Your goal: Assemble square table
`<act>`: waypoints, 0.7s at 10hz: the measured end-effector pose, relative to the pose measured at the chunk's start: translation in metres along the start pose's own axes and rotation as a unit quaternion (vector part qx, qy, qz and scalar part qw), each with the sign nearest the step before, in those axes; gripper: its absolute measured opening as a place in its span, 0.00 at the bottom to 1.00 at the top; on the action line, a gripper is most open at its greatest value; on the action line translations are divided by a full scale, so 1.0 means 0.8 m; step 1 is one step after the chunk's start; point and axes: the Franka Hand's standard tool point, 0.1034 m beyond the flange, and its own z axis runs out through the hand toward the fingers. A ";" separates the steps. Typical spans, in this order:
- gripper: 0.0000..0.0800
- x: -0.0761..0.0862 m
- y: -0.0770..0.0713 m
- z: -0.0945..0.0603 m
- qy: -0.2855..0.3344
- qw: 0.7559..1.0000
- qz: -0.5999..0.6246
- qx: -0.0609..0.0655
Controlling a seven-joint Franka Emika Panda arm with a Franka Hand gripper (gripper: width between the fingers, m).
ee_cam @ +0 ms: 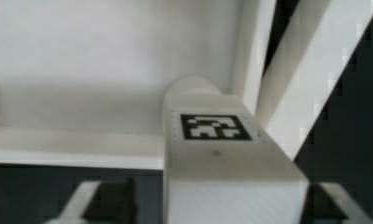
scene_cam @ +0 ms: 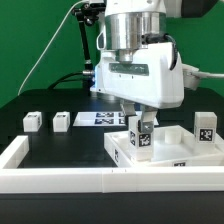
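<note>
The square table's slab (scene_cam: pixel 178 152) lies on the black table at the exterior view's right, and its white inside also shows in the wrist view (ee_cam: pixel 85 105). One tagged white leg (scene_cam: pixel 141 137) stands upright at its near left corner. My gripper (scene_cam: pixel 140 124) hangs straight over that leg (ee_cam: pixel 215 140), one finger on each side. The jaws are open, with a dark gap showing between each finger (ee_cam: pixel 80 203) and the leg. A second leg (scene_cam: pixel 205 128) stands at the slab's near right corner. Two loose legs (scene_cam: pixel 33 121) (scene_cam: pixel 61 120) lie at the left.
The marker board (scene_cam: pixel 98 118) lies flat behind the slab, near the middle. A long low white border wall (scene_cam: pixel 60 181) runs along the front and up the left side. Black and white cables hang behind the arm.
</note>
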 end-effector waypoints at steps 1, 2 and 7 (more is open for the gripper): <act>0.60 0.000 0.000 0.000 0.000 1.000 -0.021 0.000; 0.76 -0.001 -0.001 0.000 0.001 0.997 -0.076 0.000; 0.81 -0.003 -0.002 0.000 0.000 0.925 -0.381 0.000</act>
